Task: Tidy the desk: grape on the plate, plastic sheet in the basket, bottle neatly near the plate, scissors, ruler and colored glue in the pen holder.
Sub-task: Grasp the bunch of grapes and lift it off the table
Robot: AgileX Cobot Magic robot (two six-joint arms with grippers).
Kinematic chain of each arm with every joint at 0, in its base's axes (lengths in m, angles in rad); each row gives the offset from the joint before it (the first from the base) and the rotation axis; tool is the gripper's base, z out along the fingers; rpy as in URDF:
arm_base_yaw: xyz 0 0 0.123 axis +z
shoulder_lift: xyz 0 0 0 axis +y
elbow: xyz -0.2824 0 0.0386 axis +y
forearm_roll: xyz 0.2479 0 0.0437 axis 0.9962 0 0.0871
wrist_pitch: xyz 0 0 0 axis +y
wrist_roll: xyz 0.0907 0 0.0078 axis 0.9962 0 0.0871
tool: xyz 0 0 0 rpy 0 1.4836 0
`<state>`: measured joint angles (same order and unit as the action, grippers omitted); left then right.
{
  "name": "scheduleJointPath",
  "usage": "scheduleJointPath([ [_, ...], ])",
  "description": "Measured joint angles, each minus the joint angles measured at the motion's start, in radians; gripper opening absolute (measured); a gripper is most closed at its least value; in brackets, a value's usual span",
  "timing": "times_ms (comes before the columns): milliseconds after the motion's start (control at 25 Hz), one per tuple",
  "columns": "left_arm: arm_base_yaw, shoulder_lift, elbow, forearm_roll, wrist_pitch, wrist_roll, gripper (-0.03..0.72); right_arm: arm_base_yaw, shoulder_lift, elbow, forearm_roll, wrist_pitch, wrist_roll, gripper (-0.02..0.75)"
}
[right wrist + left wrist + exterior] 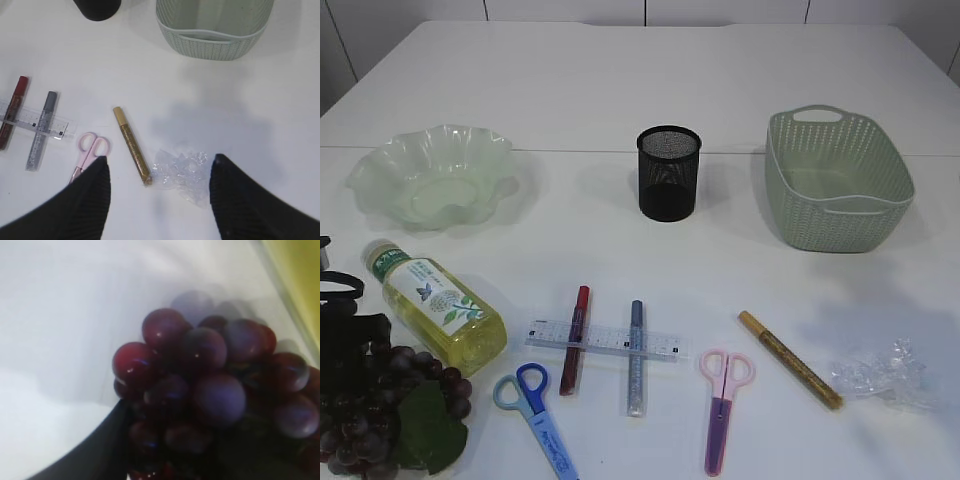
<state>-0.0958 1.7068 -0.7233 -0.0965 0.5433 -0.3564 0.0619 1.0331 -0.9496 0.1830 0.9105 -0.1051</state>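
From outside: glossy dark grapes (380, 400) lie at the white bench's (620, 100) near-left corner, beside the bottle. My left claw's (165, 460) camera: round purple skins against one dark finger (grip unclear). My right claw (159, 200) gapes wide above crinkled plastic sheet (180, 170).

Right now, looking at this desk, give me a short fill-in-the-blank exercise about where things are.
1. The transparent ruler lies across two glue pens, one red and one ____.
2. The pen holder stands between the plate and the ____.
3. The crumpled plastic sheet lies just right of the ____ glue pen.
4. The grapes lie beside the bottle of ____ liquid.

Missing words: silver; basket; gold; yellow
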Motion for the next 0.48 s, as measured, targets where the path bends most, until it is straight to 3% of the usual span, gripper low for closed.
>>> scheduleJointPath([
  [240, 0.000, 0.000, -0.004, 0.009, 0.002, 0.000, 0.164, 0.000, 0.000, 0.000, 0.000, 0.000, 0.000, 0.491],
  [480, 0.000, 0.000, -0.004, 0.044, 0.002, 0.000, 0.093, 0.000, 0.000, 0.000, 0.000, 0.002, 0.000, 0.491],
])
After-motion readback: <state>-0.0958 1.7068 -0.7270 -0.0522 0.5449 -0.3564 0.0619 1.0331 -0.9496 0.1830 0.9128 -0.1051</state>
